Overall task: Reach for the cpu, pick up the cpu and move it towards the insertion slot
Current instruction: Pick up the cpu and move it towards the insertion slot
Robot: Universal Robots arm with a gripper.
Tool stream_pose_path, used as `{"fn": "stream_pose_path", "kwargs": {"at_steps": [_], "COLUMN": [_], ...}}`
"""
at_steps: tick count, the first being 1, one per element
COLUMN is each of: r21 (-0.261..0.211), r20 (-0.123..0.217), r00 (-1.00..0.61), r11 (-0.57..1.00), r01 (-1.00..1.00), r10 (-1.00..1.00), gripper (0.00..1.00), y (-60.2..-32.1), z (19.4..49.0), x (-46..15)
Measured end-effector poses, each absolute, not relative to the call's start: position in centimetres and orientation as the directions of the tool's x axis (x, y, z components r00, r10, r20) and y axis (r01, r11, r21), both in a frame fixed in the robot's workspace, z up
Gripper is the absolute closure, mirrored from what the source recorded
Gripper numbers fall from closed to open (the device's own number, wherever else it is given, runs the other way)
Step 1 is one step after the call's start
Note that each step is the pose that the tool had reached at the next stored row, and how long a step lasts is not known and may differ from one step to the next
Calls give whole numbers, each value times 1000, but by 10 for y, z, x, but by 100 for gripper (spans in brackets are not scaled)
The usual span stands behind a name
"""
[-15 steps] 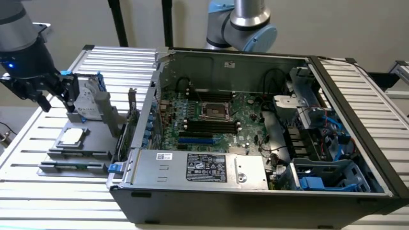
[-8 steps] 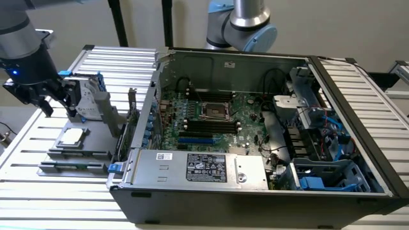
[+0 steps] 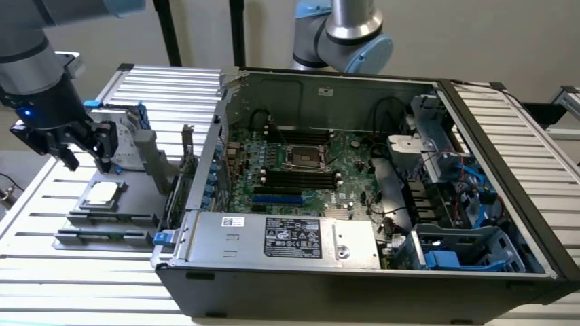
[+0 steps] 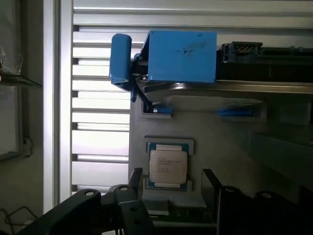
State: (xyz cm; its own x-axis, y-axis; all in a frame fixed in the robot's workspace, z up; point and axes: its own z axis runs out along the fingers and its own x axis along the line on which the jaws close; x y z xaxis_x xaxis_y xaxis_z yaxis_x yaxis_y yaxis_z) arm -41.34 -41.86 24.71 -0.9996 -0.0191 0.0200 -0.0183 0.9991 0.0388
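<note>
Exterior view: gripper [image 3: 88,161] hangs above cpu [image 3: 102,193], not touching. Cpu sits just below on grey tray [image 3: 136,204]. Insertion slot [image 3: 303,157] well apart from gripper.
Wrist view: fingers [image 4: 210,182] spread, nothing held. Cpu [image 4: 167,166] roughly centred between them.

Silver-grey cpu [image 4: 167,166], green circuit board [image 3: 352,145], blue frame [image 4: 182,56]

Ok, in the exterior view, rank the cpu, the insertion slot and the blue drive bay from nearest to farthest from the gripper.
1. cpu: just below the open gripper, outside the computer case.
2. insertion slot: mid-board inside the case, toward the exterior view's right.
3. blue drive bay: the case's near corner, far at the exterior view's right.
</note>
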Motion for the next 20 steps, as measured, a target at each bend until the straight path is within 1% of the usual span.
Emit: {"fn": "stream_pose_path", "kwargs": {"at_steps": [20], "r21": [39], "r20": [20], "r00": [-1000], "r11": [999], "r01": [-16], "r10": [-16], "gripper": [40], "y": [-422], "z": [211], "x": [-413]}}
